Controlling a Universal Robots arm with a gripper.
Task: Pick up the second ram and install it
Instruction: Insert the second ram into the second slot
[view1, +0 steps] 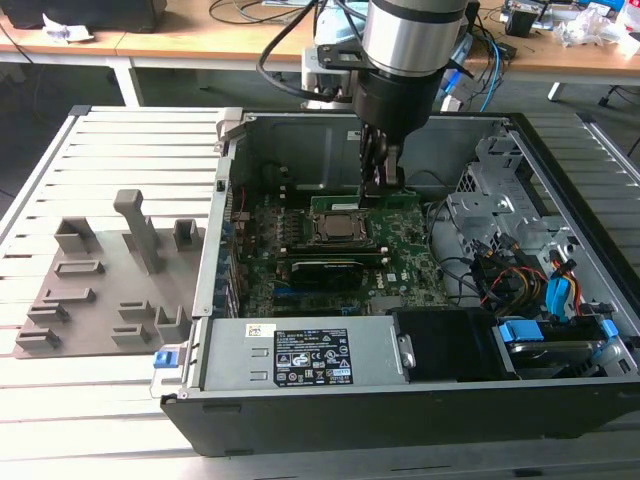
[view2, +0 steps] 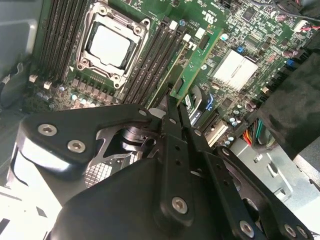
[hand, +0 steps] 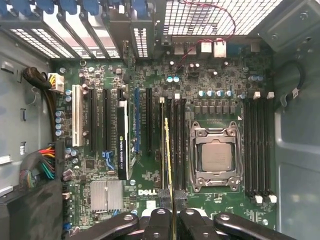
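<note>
Black two-fingered gripper (view2: 176, 107) closed on the long narrow green ram stick (view2: 192, 62), its near end hidden between the fingers, stick edge-on among black memory slots just beside the silver square CPU socket (hand: 216, 155), open black computer case (view1: 400, 400) cut off beyond.

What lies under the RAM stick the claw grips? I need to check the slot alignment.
Under the second ram, held in the claw, run the motherboard's long dark memory slots beside the CPU socket. The slot directly beneath is covered by the stick.
</note>
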